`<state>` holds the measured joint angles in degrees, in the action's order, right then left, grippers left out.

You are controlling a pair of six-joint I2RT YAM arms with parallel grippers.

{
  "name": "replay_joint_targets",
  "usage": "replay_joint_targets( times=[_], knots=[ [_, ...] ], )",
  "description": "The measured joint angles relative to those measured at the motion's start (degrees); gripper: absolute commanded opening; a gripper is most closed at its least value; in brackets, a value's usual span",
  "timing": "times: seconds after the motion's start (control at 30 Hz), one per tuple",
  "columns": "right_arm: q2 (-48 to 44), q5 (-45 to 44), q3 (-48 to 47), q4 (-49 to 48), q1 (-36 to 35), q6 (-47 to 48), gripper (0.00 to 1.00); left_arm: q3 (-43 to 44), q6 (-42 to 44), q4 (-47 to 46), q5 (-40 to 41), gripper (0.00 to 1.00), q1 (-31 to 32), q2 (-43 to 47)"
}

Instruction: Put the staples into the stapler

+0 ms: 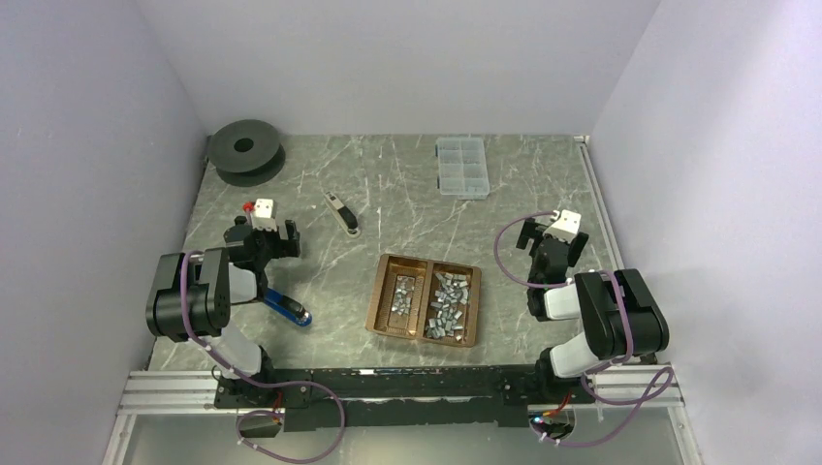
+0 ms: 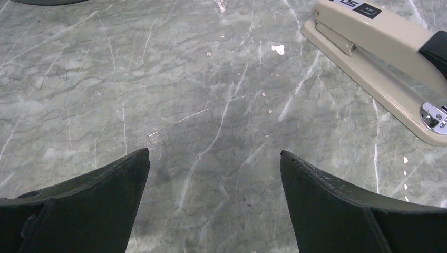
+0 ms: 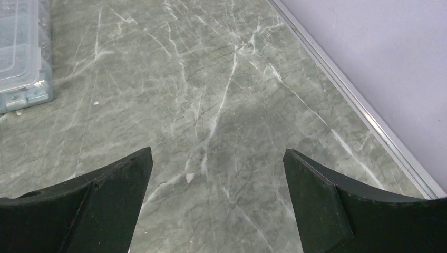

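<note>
Our left gripper hangs over bare marble with its jaws spread wide and nothing between them. Our right gripper is just as wide and just as empty. The staples lie heaped in both compartments of a brown tray between the arms, well apart from either gripper. The beige stapler lies flat ahead and to the right of the left gripper, not touching it. In the top view its long axis runs from far-left to near-right. A blue stapler lies beside the left arm, nearer its base, angled towards the tray. The right gripper sits near the table's right edge strip, with a clear compartment box off to its far left and open marble in front of it.
</note>
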<state>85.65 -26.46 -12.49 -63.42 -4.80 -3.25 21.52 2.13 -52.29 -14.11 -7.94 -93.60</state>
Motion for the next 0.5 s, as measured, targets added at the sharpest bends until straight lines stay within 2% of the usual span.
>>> replay_joint_targets(
  times=[0.4, 0.47, 0.5],
  knots=[
    [-0.24, 0.0, 0.0, 0.13, 0.0, 0.09, 1.0, 0.07, -0.02, 0.15, -0.15, 0.99, -0.13, 0.04],
    [-2.49, -0.68, -0.15, 2.67, -0.39, 0.22, 1.0, 1.18, -0.04, 4.17, -0.44, 0.99, -0.5, 1.18],
    [-5.16, -1.6, -0.9, 6.86, -0.76, -0.04, 1.0, 2.75, -0.07, 8.09, -0.5, 0.99, -0.7, 2.25]
  ],
)
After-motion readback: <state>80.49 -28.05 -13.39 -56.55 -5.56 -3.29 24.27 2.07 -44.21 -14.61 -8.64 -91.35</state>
